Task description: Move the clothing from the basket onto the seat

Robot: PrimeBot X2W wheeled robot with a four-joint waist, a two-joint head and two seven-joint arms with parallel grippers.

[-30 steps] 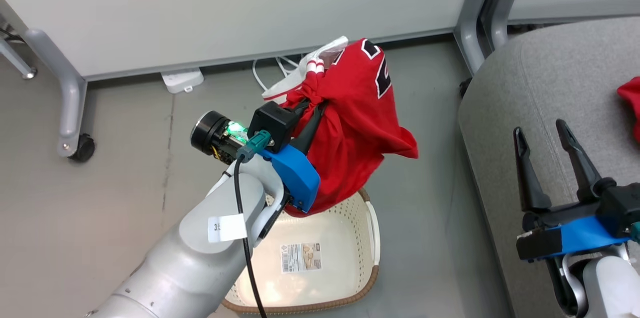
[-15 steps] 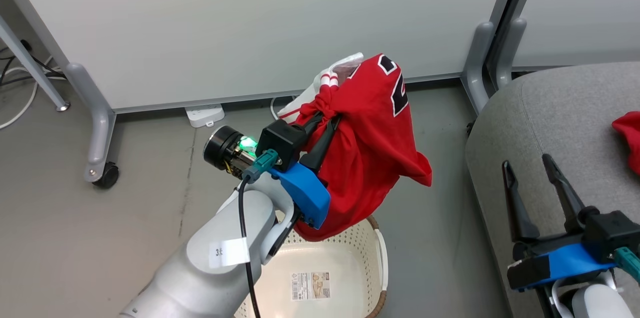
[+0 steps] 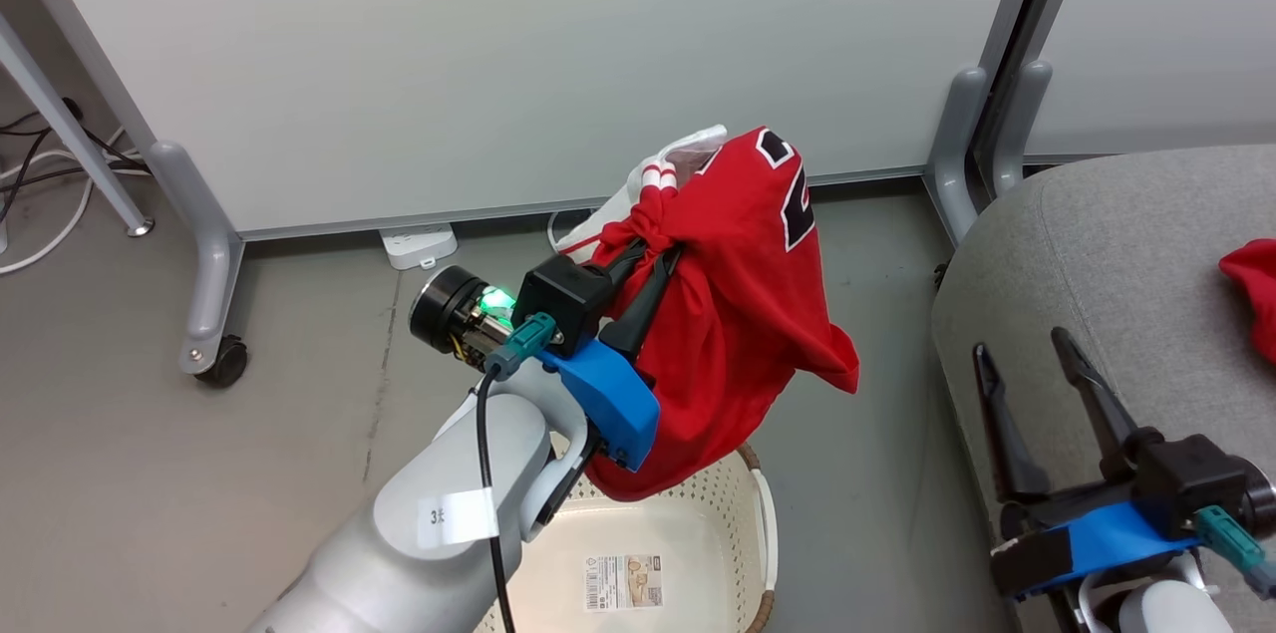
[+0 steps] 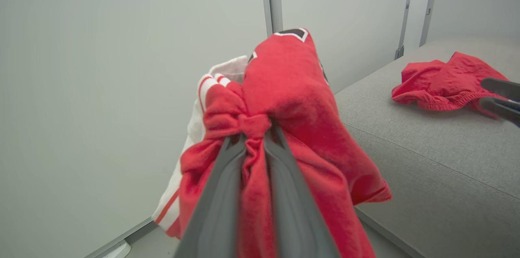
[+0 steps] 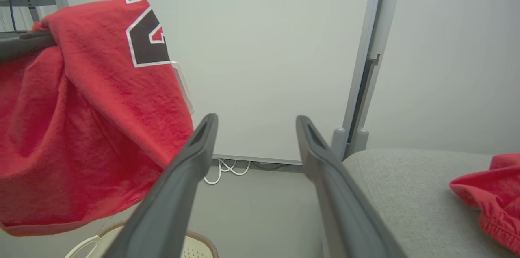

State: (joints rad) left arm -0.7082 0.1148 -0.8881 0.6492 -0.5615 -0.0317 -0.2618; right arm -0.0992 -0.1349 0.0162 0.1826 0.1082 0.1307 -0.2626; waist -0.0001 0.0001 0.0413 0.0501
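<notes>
**A:** How do the fingers stand?

**B:** The left fingers [image 4: 217, 201] are pinched shut on a bunched fold of the jersey [image 3: 738, 314]. It hangs from them in the air, over the far rim of the basket [image 3: 698, 505]. The right fingers [image 5: 178, 193] are spread wide with nothing between them, near the left edge of the seat [image 3: 1097, 244].

**A:** How should the carry go?

**B:** I'd hold that pinch firm and swing right, high enough that the dangling hem clears the seat's rounded edge. Then release well in on the cushion, not at the lip, where limp cloth could slide off.

**A:** And the containers?

**B:** The basket sits on the floor, left of the seat. The part of its bottom I can see has a label [image 3: 623, 581] and no cloth, and the forearm covers the rest. The plain red garment [image 4: 443, 83] lies on the seat, far right.
</notes>
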